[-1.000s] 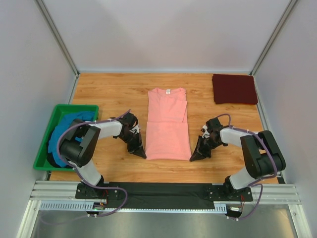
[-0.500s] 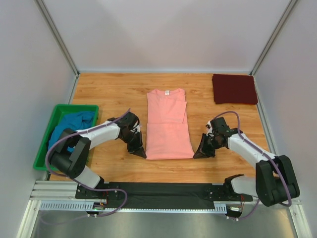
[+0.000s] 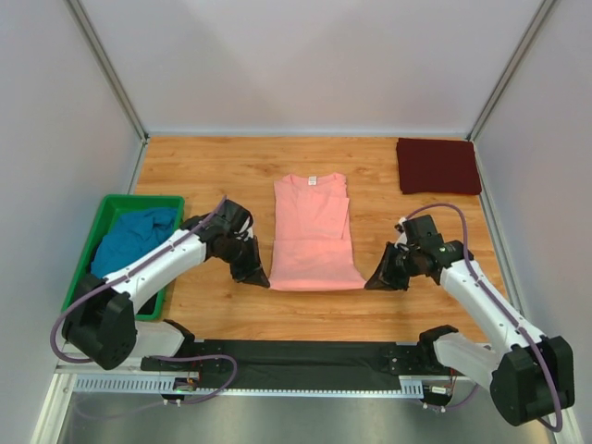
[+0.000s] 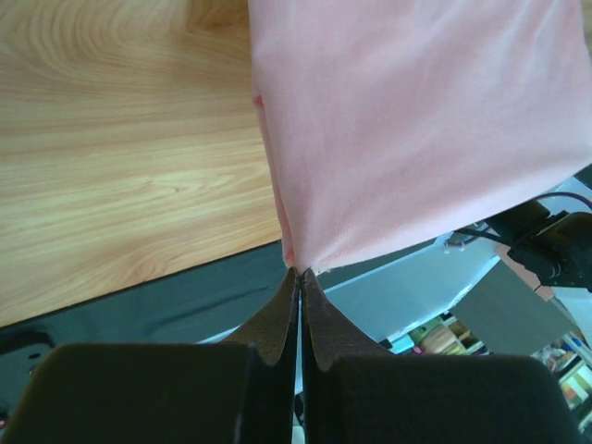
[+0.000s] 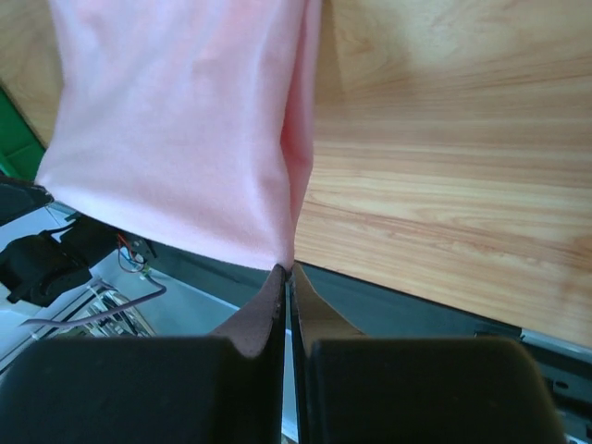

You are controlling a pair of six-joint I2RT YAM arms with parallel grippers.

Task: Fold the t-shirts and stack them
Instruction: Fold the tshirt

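Note:
A salmon-pink t-shirt (image 3: 313, 231) lies lengthwise in the middle of the table, sleeves folded in, white neck label at the far end. My left gripper (image 3: 262, 279) is shut on its near left corner and my right gripper (image 3: 370, 283) is shut on its near right corner. In the left wrist view the pink cloth (image 4: 416, 120) runs up from the closed gripper (image 4: 301, 271), and in the right wrist view the pink cloth (image 5: 185, 120) does the same from that gripper (image 5: 285, 268). The near hem hangs stretched between them. A maroon t-shirt (image 3: 438, 165) lies folded at the back right. A teal t-shirt (image 3: 129, 239) is crumpled in the bin.
A green plastic bin (image 3: 116, 200) sits at the table's left edge, beside my left arm. Grey walls close the table on three sides. A black strip and a metal rail run along the near edge by the arm bases.
Both arms have stretched out, carrying the pink shirt's near corners up and slightly away from the bases. The hem now spreads wider and the shirt looks shorter.

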